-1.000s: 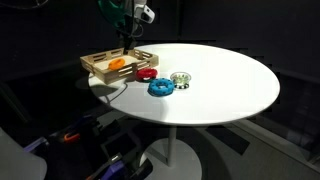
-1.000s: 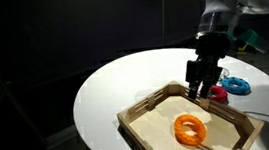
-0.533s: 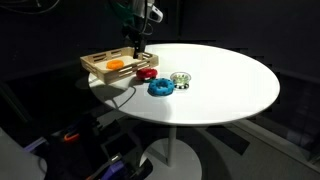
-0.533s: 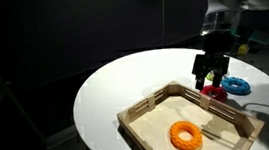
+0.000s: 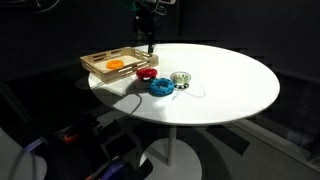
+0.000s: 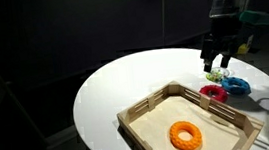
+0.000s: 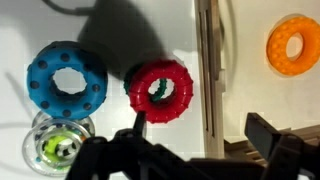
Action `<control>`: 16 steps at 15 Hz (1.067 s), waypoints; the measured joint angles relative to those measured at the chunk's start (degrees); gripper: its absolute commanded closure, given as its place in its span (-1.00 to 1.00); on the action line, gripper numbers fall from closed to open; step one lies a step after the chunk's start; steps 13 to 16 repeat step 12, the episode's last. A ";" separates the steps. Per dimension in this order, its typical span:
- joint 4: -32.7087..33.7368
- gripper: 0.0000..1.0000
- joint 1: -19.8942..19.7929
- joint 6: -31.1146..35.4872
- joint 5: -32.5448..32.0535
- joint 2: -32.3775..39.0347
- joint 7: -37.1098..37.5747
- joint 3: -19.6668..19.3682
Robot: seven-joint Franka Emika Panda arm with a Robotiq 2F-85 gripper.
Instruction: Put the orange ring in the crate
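The orange ring is in the crate. It lies flat on the crate floor with its hole facing straight up, so it has no long axis to report. In the wrist view it shows as a full circle, well inside the crate wall, which runs top to bottom through my picture. In an exterior view it sits toward the crate's near end, apart from all four walls.

My gripper hangs in the air off the crate's far end, fingers pointing down. In the wrist view the gripper is spread wide with nothing between the fingers. One fingertip shows over the table side of the crate wall and the other over the crate side.

The red ring lies on top of a smaller green ring just outside the crate wall, close to it but not touching. The blue ring lies farther from the crate, beyond the red one and apart from it. A clear ring with a green core sits beside the blue ring, equally far from the crate. I can't tell whether those two touch.
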 measured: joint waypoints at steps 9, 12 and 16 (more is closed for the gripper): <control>0.62 -1.00 -2.32 -12.84 -9.64 -9.32 2.69 -0.97; 1.05 -1.00 -2.73 -14.93 -10.11 -10.54 2.69 -1.11; 1.05 -1.00 -2.73 -14.93 -10.11 -10.54 2.69 -1.11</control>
